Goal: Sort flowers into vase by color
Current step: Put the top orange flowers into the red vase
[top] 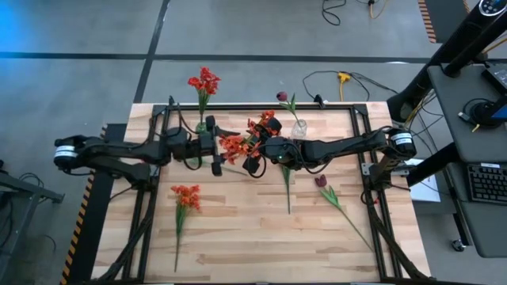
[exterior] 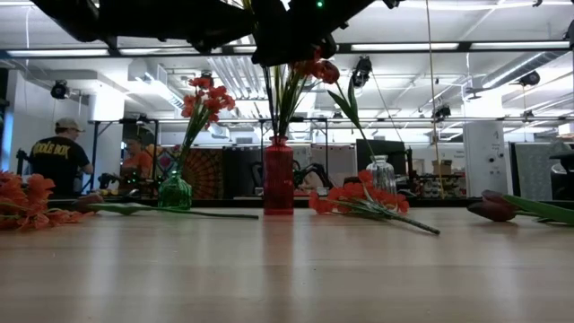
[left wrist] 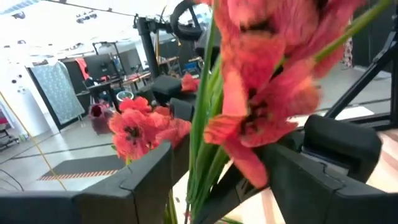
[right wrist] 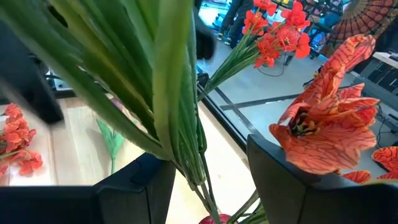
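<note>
Looking down from the high view, I'd call this roughly halfway. One red bunch stands in the green vase (top: 201,124) at the back of the table (top: 238,237), and a dark bloom sits in the clear vase (top: 299,128). Both arms meet mid-table over the orange-red stems (top: 238,144). Left hand (top: 212,145) and right hand (top: 257,154) hover at that cluster. Still lying loose: an orange stem (top: 184,202) front left, a maroon tulip (top: 325,186) on the right, plus a green stalk (top: 287,186) between.

Low view: a red vase (exterior: 278,175) already holds several stems, with another orange spray (exterior: 363,199) flat on the table beside it. People are working in the room behind.

Left wrist view: the fingers (left wrist: 143,180) stand apart with stalks running between them, not pinched as far as I can see.

Right wrist view: fingers (right wrist: 283,177) are apart too, stalks bunched between; gripping or not, I can't tell. Those crowded stalks look like the main obstacle.
</note>
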`<state>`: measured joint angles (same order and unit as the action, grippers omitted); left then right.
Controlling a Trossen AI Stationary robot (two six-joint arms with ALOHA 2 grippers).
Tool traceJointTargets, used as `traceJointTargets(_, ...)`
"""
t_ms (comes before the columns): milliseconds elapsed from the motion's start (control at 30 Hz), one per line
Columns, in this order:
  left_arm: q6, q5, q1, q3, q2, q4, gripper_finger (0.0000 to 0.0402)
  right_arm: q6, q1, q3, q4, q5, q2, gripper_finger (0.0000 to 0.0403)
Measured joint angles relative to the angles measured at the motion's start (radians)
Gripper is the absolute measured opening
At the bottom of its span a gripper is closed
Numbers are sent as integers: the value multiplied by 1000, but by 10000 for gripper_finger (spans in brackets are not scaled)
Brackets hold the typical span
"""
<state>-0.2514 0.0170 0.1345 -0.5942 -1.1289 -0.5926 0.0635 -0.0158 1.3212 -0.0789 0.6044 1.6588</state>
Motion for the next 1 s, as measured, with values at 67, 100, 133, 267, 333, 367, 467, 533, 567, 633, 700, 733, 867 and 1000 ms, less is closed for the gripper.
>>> traceJointTargets(67,-3,-1,0,-16,-18,4,230,0,0,0,0,0,0,187)
traceJointTargets(100,-5,-1,0,-22,-25,2,228,0,0,0,0,0,0,187)
traceJointTargets(133,-7,-1,0,-30,-33,1,225,2,0,0,0,0,0,187)
traceJointTargets(267,-9,-1,0,-55,-62,4,200,7,0,0,0,0,0,187)
traceJointTargets(333,-9,-1,0,-63,-68,6,178,8,0,0,1,0,0,187)
traceJointTargets(367,-9,-1,0,-66,-69,7,166,11,0,0,1,0,0,187)
traceJointTargets(467,-9,0,0,-68,-68,8,122,13,0,0,1,0,0,187)
traceJointTargets(533,-9,0,0,-68,-64,9,91,16,0,0,1,0,0,187)
traceJointTargets(567,-9,0,1,-68,-62,10,76,18,-1,0,1,0,0,187)
traceJointTargets(633,-9,1,1,-67,-61,10,46,28,-5,0,1,0,0,187)
traceJointTargets(700,-8,1,1,-67,-61,11,22,34,-10,0,1,0,0,187)
traceJointTargets(733,-6,1,1,-67,-61,11,13,35,-14,0,1,0,0,188)
traceJointTargets(867,-2,1,4,-67,-61,16,12,33,-24,0,0,0,0,200)
traceJointTargets(1000,2,20,4,-67,-61,17,18,33,-26,-1,-2,0,0,217)
